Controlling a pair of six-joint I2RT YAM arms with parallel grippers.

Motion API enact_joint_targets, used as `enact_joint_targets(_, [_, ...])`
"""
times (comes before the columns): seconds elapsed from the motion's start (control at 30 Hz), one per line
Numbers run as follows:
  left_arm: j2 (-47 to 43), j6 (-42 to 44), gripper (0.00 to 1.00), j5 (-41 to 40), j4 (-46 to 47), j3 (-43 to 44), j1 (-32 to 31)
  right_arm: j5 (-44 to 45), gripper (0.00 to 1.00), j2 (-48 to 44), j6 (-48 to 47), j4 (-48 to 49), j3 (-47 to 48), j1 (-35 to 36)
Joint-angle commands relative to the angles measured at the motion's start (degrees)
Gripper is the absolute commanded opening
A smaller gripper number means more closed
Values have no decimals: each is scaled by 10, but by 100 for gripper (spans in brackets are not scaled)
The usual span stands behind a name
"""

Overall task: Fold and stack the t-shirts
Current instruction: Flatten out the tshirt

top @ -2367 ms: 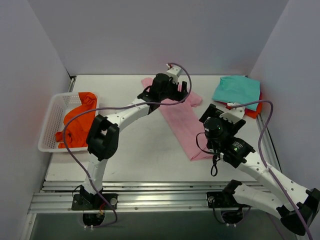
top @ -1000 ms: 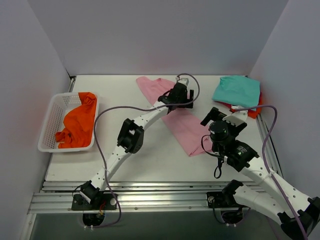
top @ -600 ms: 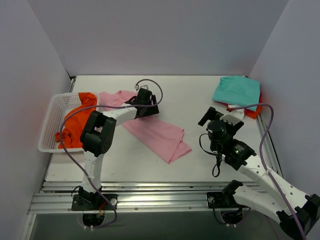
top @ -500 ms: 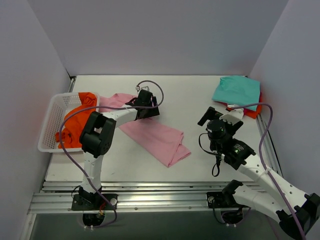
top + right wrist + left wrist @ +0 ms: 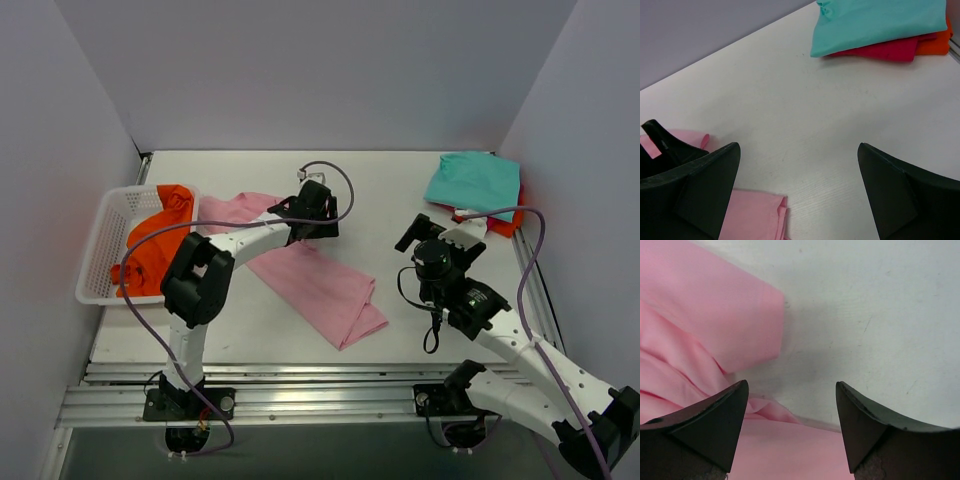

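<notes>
**A:** Where's the pink tee?

**B:** The pink tee [image 5: 318, 287] lies flat on the table [image 5: 400, 190]. It's a long strip running diagonally from left of centre down to lower centre in the top view. Its upper-left end is rumpled, just beside the basket [image 5: 98, 250].

**A:** Pincers?

**B:** My left pincer [image 5: 790, 390] is spread wide and grips nothing. It's over the upper part of the strip. My wrist view shows a folded pink edge and bare table between the fingers. My right pincer [image 5: 799, 150] is spread too, and empty. It's right of centre, apart from the pink cloth.

**A:** The other shirts?

**B:** The teal tee [image 5: 473, 180] is folded at upper right, on top of the red tee [image 5: 880, 50]. The orange tee [image 5: 155, 245] is bunched in the basket at the left edge.
</notes>
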Motion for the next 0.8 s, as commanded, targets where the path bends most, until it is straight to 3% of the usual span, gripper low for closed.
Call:
enact_joint_targets(0.0, [-76, 29, 79, -47, -20, 45, -5, 9, 100, 4, -8, 12, -4, -4])
enact_joint_targets(0.23, [-76, 90, 81, -33, 19, 73, 3, 6, 100, 2, -10, 11, -3, -4])
enact_joint_targets(0.57, [176, 108, 76, 6, -7, 230, 36, -3, 100, -6, -13, 15, -8, -4])
enact_joint_targets(0.77, [178, 92, 74, -8, 15, 206, 41, -7, 100, 3, -15, 18, -9, -6])
